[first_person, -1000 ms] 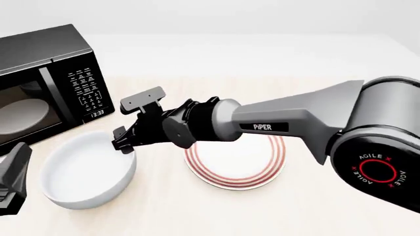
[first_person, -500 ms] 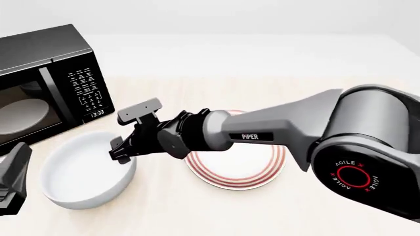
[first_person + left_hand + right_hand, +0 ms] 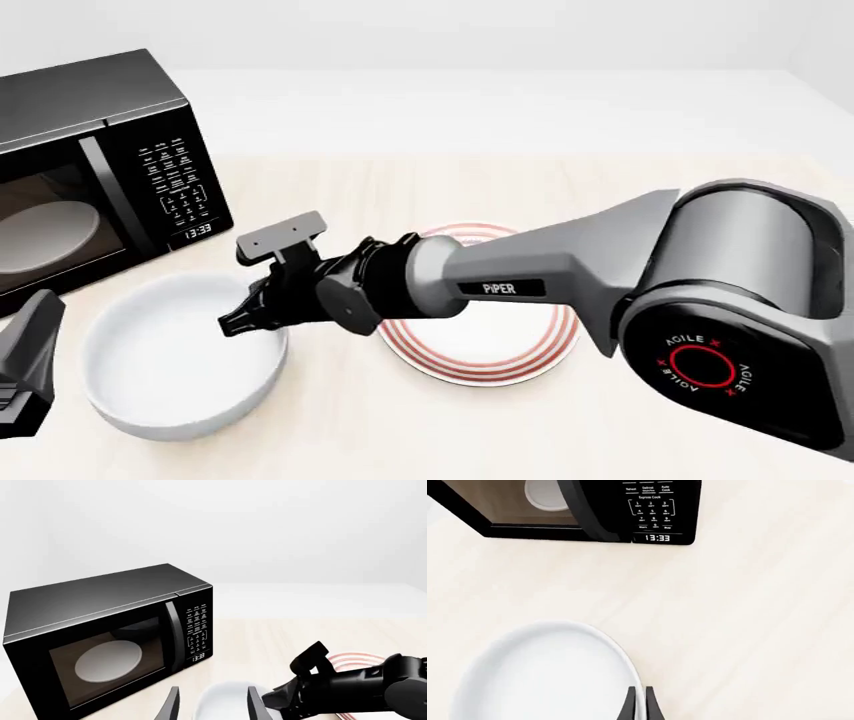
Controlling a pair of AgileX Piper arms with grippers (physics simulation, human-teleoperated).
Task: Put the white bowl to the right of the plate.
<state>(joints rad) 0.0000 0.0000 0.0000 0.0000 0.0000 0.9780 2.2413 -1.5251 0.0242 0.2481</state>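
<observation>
The white bowl (image 3: 160, 365) sits on the table at the front left, below the microwave. The red-ringed plate (image 3: 527, 345) lies to its right, partly under my right arm. My right gripper (image 3: 243, 323) reaches across the plate to the bowl's right rim. In the right wrist view its gripper (image 3: 640, 707) is shut on the thin rim of the bowl (image 3: 540, 675). My left gripper (image 3: 212, 706) is open and empty, held back at the left edge. The bowl (image 3: 223, 700) and the plate (image 3: 353, 659) show beyond it.
A black microwave (image 3: 94, 170) stands at the back left with a pale turntable disc behind its door; it also shows in the left wrist view (image 3: 107, 640) and the right wrist view (image 3: 594, 510). My left arm (image 3: 24, 370) sits at the front left corner beside the bowl.
My right gripper has dropped down and to the left onto the bowl's right rim, and its fingers now pinch the rim. The left arm has not moved.
</observation>
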